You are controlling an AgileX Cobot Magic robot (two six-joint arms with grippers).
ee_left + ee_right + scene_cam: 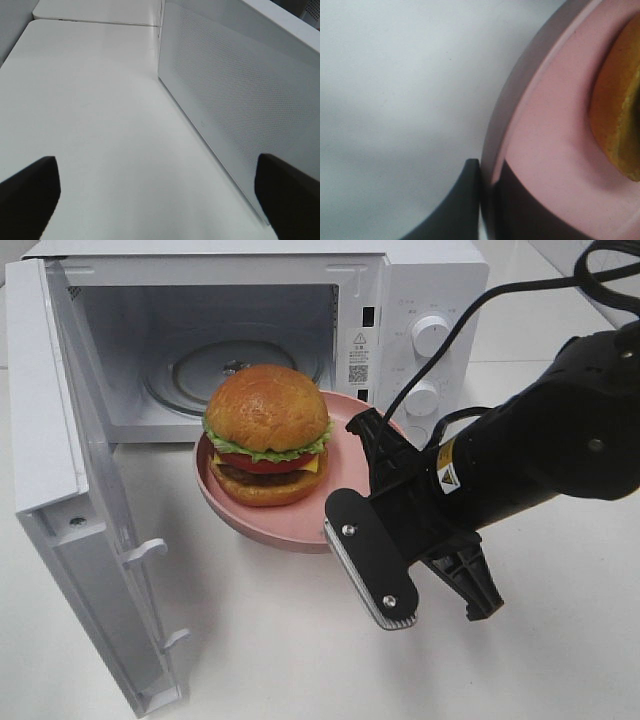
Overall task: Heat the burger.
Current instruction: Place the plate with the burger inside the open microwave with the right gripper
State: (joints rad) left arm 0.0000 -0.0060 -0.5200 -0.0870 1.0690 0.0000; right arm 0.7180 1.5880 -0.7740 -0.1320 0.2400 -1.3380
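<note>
step: loading burger [266, 435] into microwave [430, 280] | right gripper [489, 182] clamped on pink plate [290, 530] rim | left gripper [157, 200] jaws apart | next: slide in level

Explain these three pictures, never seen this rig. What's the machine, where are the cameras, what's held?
A two-armed robot, a gripper on each arm. The wide picture comes from a camera mounted high; the other two from cameras on the wrists. On the white table stands a white microwave oven, its door open. The right gripper is shut on the rim of a round pink plate carrying the golden-bunned burger, just in front of the oven's opening. The left gripper, open and empty, faces the door's dotted outer side.
</note>
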